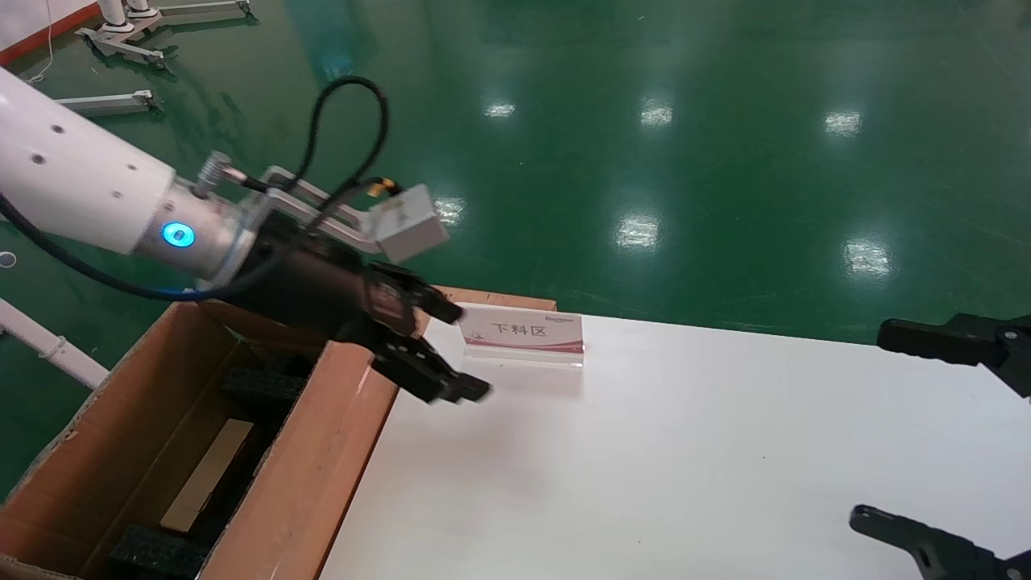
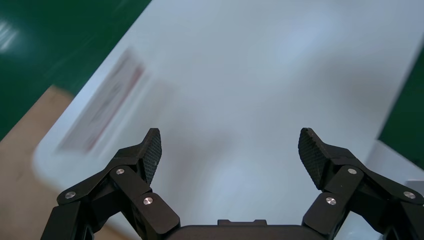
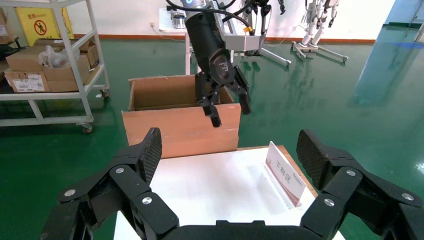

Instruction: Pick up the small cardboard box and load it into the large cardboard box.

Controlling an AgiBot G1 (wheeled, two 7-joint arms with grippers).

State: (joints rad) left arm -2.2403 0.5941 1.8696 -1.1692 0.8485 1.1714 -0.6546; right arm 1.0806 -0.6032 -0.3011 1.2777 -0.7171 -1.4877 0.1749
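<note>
small cardboard box [image 1: 205,475] lies inside large cardboard box [image 1: 322,451], between black foam blocks [image 1: 262,385]. left gripper [image 1: 451,350] empty, jaws spread, over white table [image 1: 685,467] edge near sign [image 1: 523,334]. right gripper [image 3: 227,155] released, parked at table's right.

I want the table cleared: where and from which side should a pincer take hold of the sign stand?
Probably from above, across its top edge: the sign stand is a thin, wide plate standing near the far edge of the table, so the fingers can close on its front and back faces. The open left pincer hangs closest.
</note>
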